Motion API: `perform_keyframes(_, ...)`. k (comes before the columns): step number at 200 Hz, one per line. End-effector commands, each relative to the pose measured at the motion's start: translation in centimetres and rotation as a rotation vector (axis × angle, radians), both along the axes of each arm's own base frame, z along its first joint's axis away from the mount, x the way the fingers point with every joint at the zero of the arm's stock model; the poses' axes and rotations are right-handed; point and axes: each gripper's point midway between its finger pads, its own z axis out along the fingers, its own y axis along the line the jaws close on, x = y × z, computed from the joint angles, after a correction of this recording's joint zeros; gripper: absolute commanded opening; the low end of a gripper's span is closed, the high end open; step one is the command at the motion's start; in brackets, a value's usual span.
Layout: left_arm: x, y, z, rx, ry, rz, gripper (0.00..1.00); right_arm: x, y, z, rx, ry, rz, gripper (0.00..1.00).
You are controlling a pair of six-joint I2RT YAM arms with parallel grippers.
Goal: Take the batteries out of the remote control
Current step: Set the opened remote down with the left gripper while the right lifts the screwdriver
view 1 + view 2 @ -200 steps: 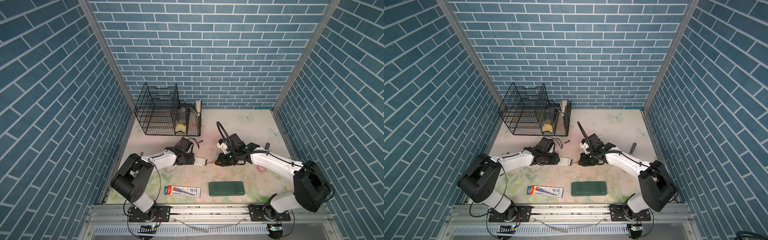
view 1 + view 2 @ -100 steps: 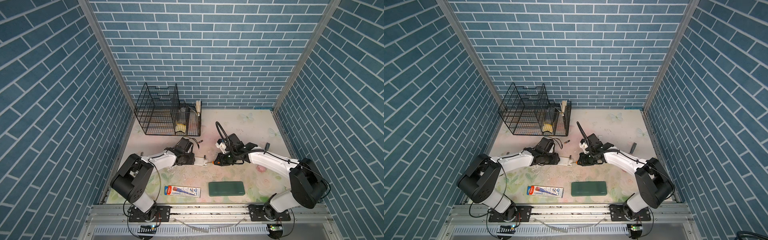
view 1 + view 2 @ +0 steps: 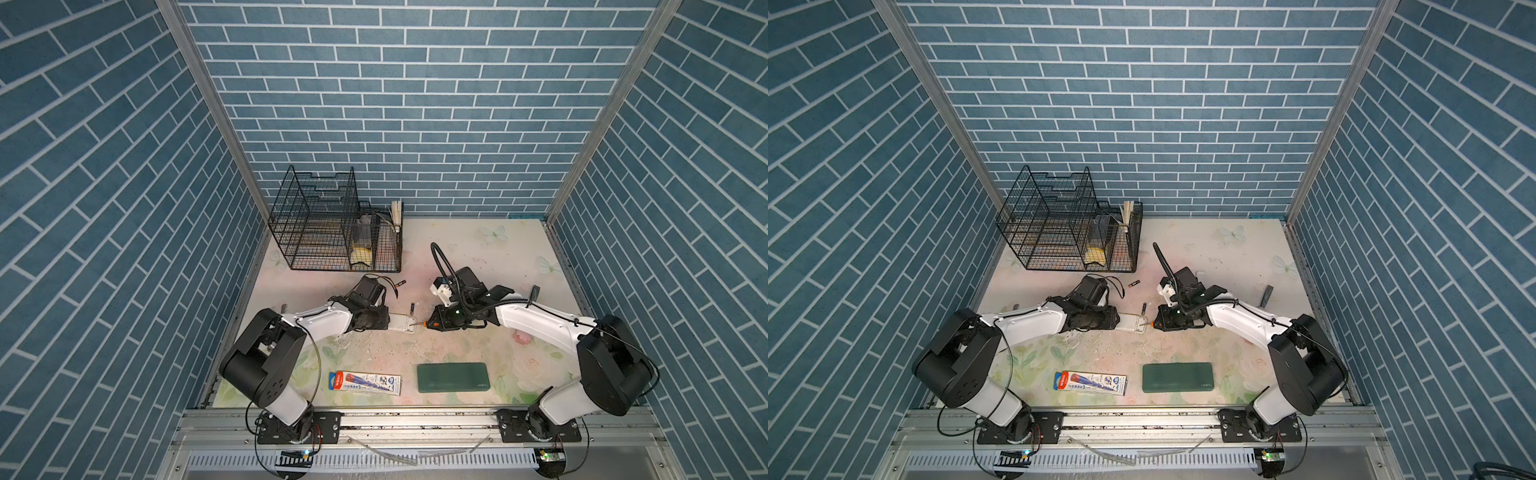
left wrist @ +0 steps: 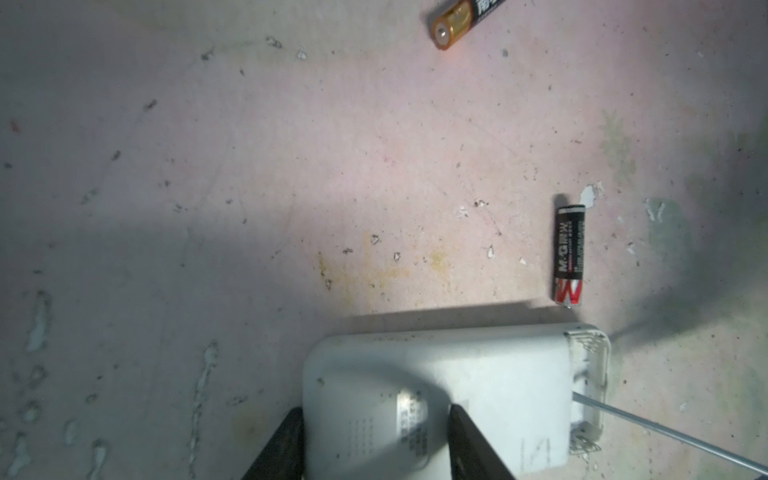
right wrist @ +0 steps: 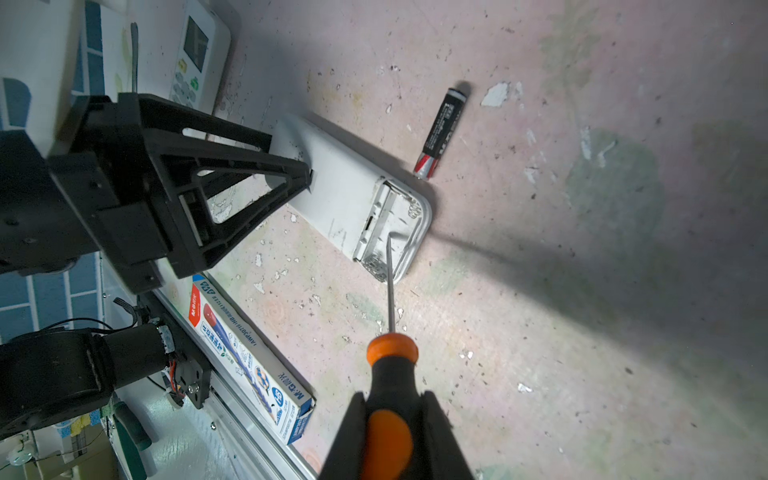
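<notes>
- Overhead, the table (image 3: 457, 249) is a pale, scuffed sheet with faded flower prints, pitted and flaking where the arms work.
- At the back left corner stands a black wire basket (image 3: 316, 224), a boxy grid of thin rods.
- Near the front edge lies a flat dark green case (image 3: 453, 377) with rounded corners, and beside it a long printed cardboard box (image 3: 365, 382), red at one end.
- Mid-table lies the remote control (image 5: 349, 195), a smooth white plastic slab with rounded corners, back side up, its battery bay uncovered and showing coil springs at the end.
- Pressing down on that remote's back is the left gripper (image 4: 374, 440), its black jaws half open against the white shell.
- Opposite it, the right gripper (image 5: 395, 424) is clamped on the screwdriver (image 5: 392, 374), whose handle is glossy black with orange bands; the thin steel shaft reaches into the open bay.
- Smallest are the batteries, slim cylinders lying loose on the table: one battery (image 4: 568, 257), black with a red and silver end, lies just beside the remote's open end, and another battery (image 4: 457, 18), black with a gold-yellow end, lies farther off toward the basket.
</notes>
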Motion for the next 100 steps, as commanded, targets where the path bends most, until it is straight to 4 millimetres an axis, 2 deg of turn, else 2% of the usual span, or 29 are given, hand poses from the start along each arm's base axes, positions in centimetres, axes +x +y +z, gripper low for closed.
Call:
perform_keyframes(1,-4.1,2.1,-3.5,0.081,0.172,0.005,0.51,0.8,-0.3,1.8,0.024,-0.035,-0.033,0.0)
perform_keyframes(25,-4.1,2.0,-3.0,0.059,0.169,0.031,0.53,2.3,-2.1,2.6,0.03,-0.058,-0.111,0.0)
perform_keyframes(51,-3.5,1.1,-2.0,-0.01,0.145,0.072,0.53,5.0,-4.6,2.1,0.055,-0.071,-0.258,0.0)
perform_keyframes(54,-4.1,1.5,-2.4,-0.004,0.157,0.078,0.53,5.3,-4.9,1.9,0.061,-0.072,-0.275,0.0)
perform_keyframes(66,-4.1,1.4,-2.2,-0.022,0.151,0.094,0.54,6.7,-5.5,1.7,0.087,-0.088,-0.331,0.0)
perform_keyframes(100,-3.7,0.8,-1.1,-0.037,0.126,0.11,0.59,10.5,-5.0,0.6,0.169,-0.12,-0.398,0.0)
